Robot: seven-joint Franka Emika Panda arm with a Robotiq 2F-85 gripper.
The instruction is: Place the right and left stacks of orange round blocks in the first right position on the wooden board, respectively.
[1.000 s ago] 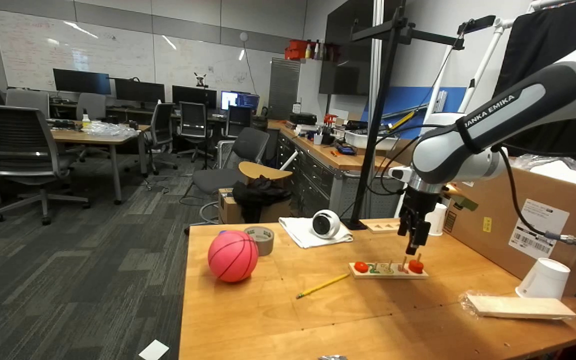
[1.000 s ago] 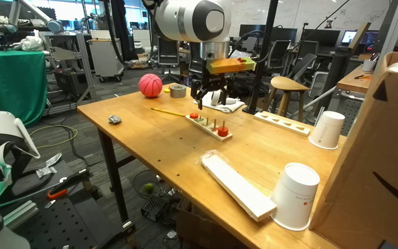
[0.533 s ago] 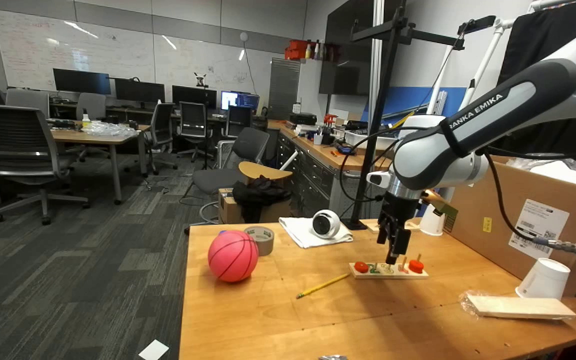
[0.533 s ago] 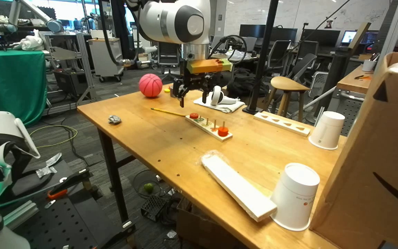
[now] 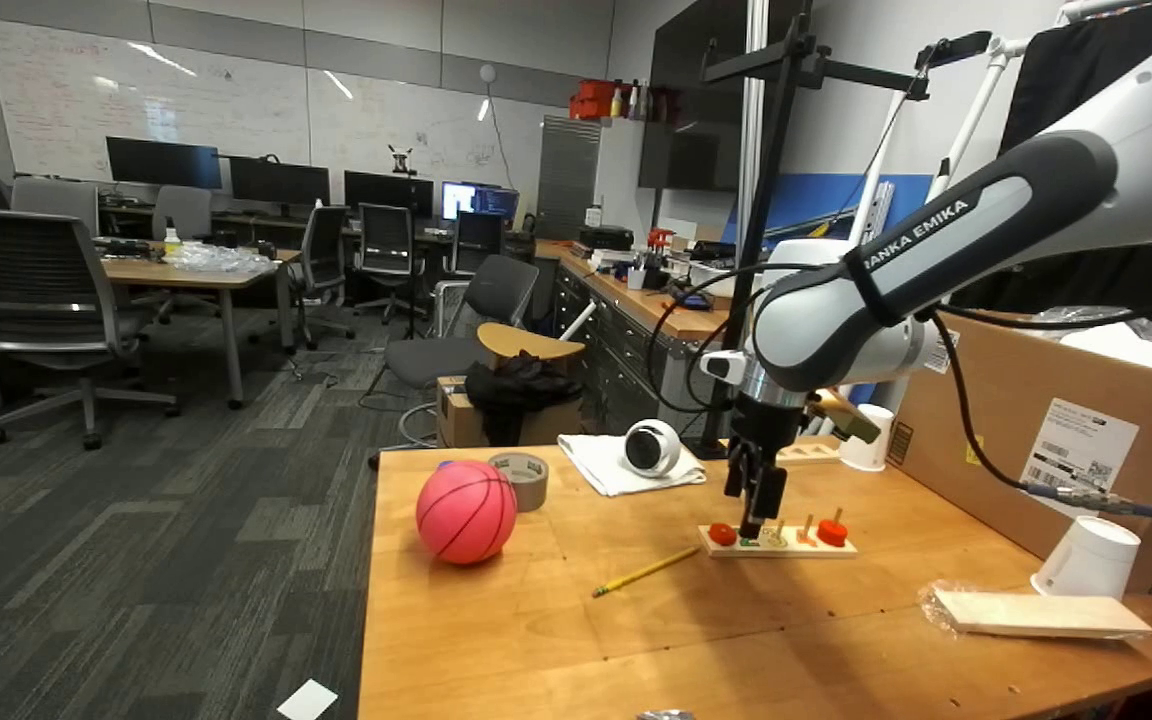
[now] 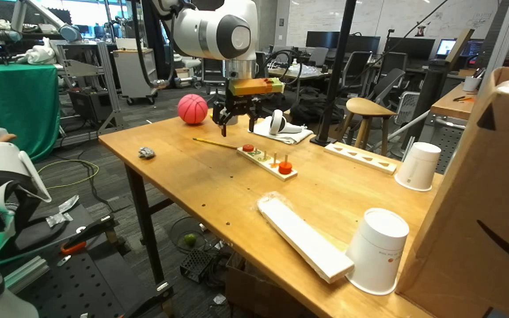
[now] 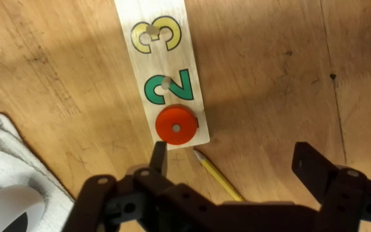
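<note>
Orange round blocks (image 7: 167, 124) ring the end peg (image 7: 176, 128) of the wooden board (image 7: 159, 61), next to its green 2 (image 7: 179, 91); another orange stack (image 6: 285, 168) rings the peg (image 6: 286, 157) at the opposite end. Above the table (image 5: 496, 640), the gripper (image 7: 230, 147) hangs with its jaws wide apart, and a yellow pencil (image 7: 219, 178) lies with its tip just beside the board.
</note>
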